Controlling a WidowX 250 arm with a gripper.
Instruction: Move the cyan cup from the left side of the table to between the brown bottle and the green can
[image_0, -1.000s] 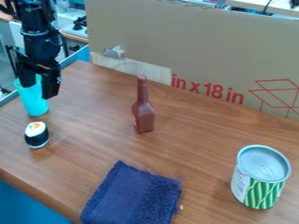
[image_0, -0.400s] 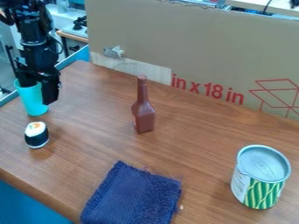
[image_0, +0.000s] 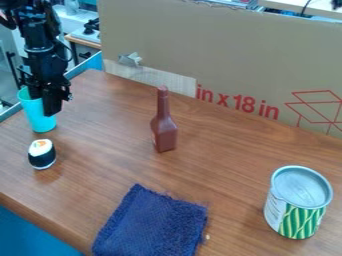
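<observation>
Your gripper (image_0: 48, 107) is at the turquoise tumbler (image_0: 41, 123) near your view's nine o'clock, its grip closed on the rim, with a toy sushi roll (image_0: 42, 154) at the tumbler's six o'clock.

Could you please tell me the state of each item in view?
Turquoise cup: upright, at the end effector
Sushi roll: standing on end, rice face up
Brown bottle: upright
Blue cloth: lying flat
Can: upright, top covered
Cardboard panel: standing upright
</observation>
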